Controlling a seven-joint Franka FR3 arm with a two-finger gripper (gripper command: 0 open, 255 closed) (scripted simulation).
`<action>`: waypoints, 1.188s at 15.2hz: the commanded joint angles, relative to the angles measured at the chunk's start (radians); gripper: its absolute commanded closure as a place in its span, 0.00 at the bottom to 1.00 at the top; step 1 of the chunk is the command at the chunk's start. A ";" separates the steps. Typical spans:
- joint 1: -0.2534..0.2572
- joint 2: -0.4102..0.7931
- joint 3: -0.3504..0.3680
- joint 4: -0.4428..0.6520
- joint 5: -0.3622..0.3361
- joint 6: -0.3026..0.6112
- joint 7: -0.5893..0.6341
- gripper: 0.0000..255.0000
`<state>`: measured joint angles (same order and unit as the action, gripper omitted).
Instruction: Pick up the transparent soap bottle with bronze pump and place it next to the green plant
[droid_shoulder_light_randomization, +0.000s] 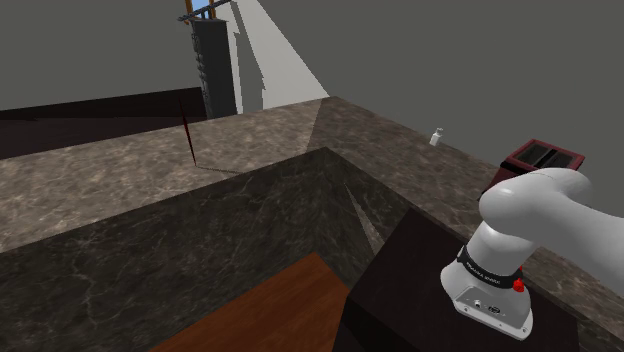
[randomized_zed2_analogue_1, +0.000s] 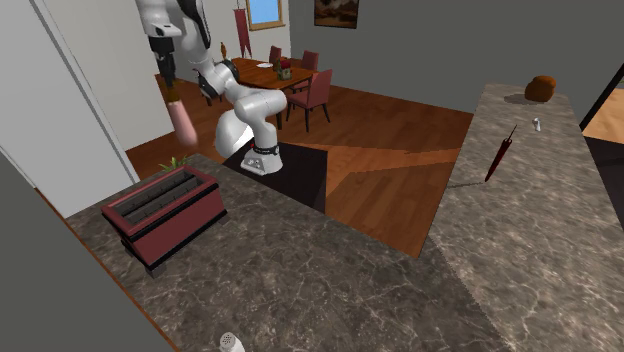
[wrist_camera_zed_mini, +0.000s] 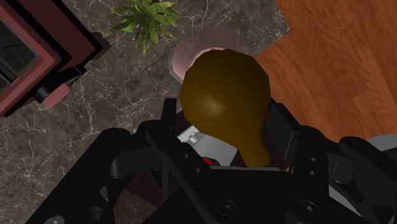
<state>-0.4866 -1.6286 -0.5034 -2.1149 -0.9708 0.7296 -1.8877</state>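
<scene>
In the wrist view, green plant (wrist_camera_zed_mini: 144, 17) beyond soap bottle (wrist_camera_zed_mini: 219, 89) pinched tight by the gripper (wrist_camera_zed_mini: 226, 119).

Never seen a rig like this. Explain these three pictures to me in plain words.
The machine is a white robot arm with dark joints, standing on a box beside a brown marble counter. One picture is taken from beside its base, one from over the counter facing the arm, and one from a camera on its hand, looking down past the black two-finger pincer. The pincer is shut on a pinkish see-through soap bottle with a bronze pump, held in the air. Below it on the counter are a green leafy plant and a dark red toaster. Farther off lie a small white bottle-like thing and a brown loaf-like lump.
</scene>
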 joint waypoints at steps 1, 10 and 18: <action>-0.006 -0.029 -0.010 -0.032 -0.012 0.005 0.002 1.00; -0.037 -0.154 -0.057 -0.164 -0.065 0.019 0.003 1.00; -0.231 -0.155 -0.185 -0.292 -0.082 0.174 -0.094 1.00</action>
<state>-0.6919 -1.7818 -0.6740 -2.3903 -1.0504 0.8855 -1.9675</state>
